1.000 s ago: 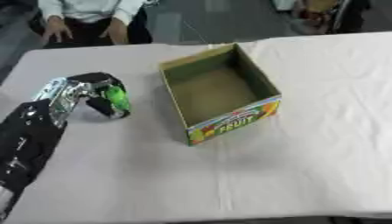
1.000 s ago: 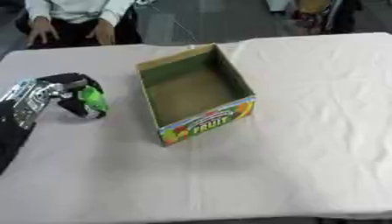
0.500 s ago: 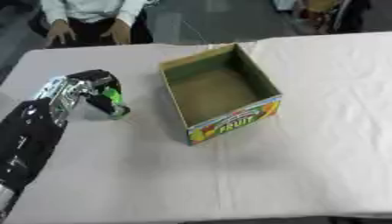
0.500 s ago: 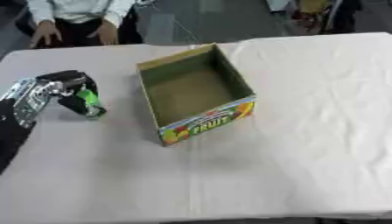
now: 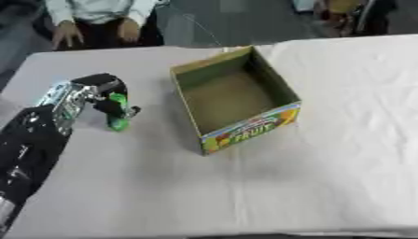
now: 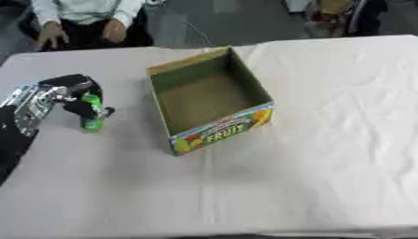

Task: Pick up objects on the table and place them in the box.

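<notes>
We are at the pick-up: our left robot hand (image 5: 96,91) curls round a small green object (image 5: 119,112) standing on the counter (image 5: 326,154), left of the open box (image 5: 234,100). Next we must lift it and carry it right, over the box's near wall.

left hand (image 5: 91,91): black and silver
bottle (image 5: 119,112) in the hand's fingers: green
box (image 5: 245,131) beside the hand: brown inside, colourful fruit print on front
tablecloth (image 5: 343,102): plain white
</notes>
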`<state>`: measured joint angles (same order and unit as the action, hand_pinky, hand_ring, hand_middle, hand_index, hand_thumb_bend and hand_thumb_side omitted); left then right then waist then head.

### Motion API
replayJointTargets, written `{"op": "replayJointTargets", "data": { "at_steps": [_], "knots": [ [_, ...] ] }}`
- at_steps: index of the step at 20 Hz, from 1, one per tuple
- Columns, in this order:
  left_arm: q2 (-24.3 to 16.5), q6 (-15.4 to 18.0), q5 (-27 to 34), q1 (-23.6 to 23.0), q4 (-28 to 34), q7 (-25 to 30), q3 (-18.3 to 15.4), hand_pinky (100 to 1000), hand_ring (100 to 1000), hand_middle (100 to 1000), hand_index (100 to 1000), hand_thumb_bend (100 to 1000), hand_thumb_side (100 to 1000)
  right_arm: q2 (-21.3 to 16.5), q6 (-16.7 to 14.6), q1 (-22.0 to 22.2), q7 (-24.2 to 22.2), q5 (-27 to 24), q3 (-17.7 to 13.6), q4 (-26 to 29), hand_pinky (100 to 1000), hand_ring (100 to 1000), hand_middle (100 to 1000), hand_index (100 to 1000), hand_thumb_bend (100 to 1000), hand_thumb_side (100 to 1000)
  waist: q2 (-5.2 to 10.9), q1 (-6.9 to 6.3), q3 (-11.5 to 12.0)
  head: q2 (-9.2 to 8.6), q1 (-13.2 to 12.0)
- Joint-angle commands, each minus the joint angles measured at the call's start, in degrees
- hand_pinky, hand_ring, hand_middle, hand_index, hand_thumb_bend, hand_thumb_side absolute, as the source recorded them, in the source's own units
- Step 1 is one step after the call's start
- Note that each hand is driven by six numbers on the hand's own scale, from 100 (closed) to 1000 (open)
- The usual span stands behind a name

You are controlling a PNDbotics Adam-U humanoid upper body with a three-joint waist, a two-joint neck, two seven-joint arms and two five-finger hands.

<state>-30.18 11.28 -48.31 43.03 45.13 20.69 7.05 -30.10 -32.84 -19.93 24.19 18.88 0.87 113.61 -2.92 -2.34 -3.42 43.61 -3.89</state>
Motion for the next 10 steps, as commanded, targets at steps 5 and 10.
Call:
{"op": "replayJointTargets", "data": {
  "at_steps": [5,10],
  "knots": [
    [-1.6,0.8,3.6,2.6,3.5,-2.8,0.1,100,100,161,437,307,530,-0.6,0.1,-0.9,-0.1,0.1,-0.2,1.0,322,462,542,652,100,661,0.73,0.06,0.1,-0.44,-0.7],
    [-1.7,0.6,5.0,4.0,4.7,-1.6,0.6,100,100,158,437,309,528,-0.6,0.1,-0.9,-0.1,0.1,-0.1,1.0,323,462,542,652,100,661,0.82,-0.03,0.1,-0.38,-0.8]
  ]
}}
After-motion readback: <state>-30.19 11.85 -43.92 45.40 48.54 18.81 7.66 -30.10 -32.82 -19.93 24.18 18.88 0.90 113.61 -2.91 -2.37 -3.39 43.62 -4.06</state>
